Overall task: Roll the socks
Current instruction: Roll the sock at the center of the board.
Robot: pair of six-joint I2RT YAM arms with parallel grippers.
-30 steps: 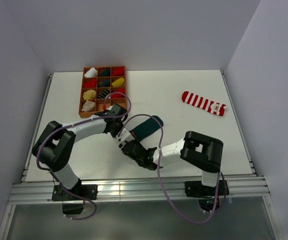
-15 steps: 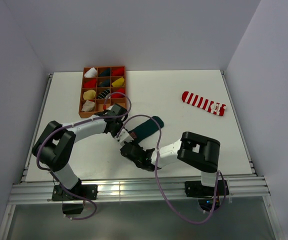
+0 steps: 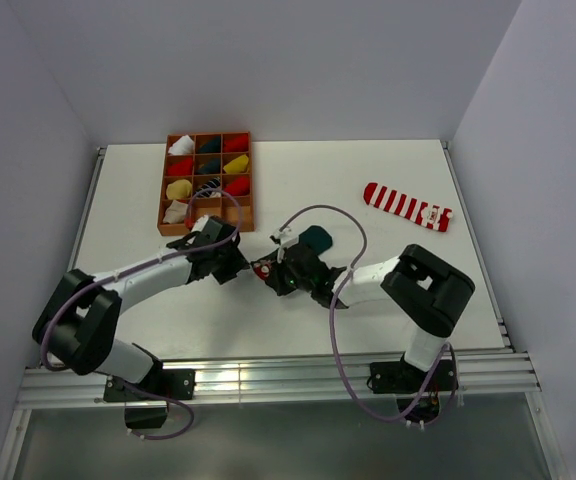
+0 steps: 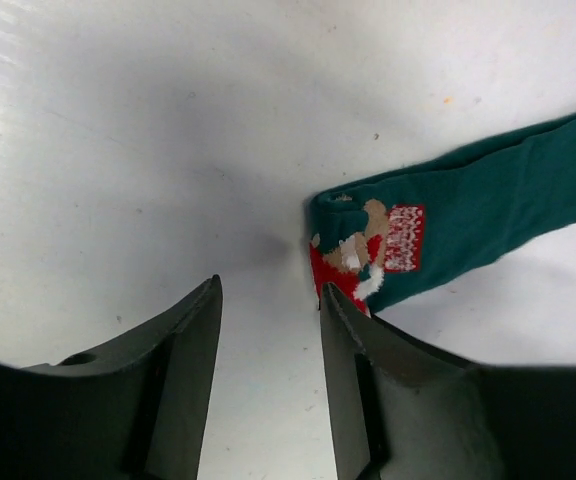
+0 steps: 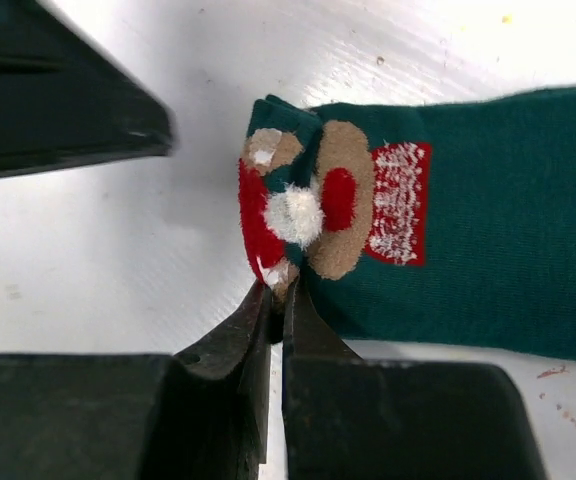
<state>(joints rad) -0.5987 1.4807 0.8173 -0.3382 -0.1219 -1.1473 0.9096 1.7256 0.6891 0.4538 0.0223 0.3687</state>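
The dark green sock (image 3: pixel 316 238) with a red-and-tan figure lies flat mid-table, and shows in the left wrist view (image 4: pixel 468 215) and the right wrist view (image 5: pixel 488 240). My right gripper (image 5: pixel 279 288) is shut on the edge of its figure end; it also shows in the top view (image 3: pixel 271 273). My left gripper (image 4: pixel 268 300) is open and empty over bare table, its right finger beside the sock's red end; it also shows in the top view (image 3: pixel 244 266). The red-and-white striped sock (image 3: pixel 408 206) lies flat at the far right. The beige sock is in the tray's front left compartment.
A brown compartment tray (image 3: pixel 165 183) with rolled red, yellow, white and dark bundles stands at the back left, just behind my left arm. Both arms' cables loop over the middle of the table. A finger of my left gripper (image 5: pixel 58 110) shows close in the right wrist view.
My right gripper has shifted slightly beside the sock's figure end and closed on it. My left arm has stretched out, its gripper shifting slightly nearer.
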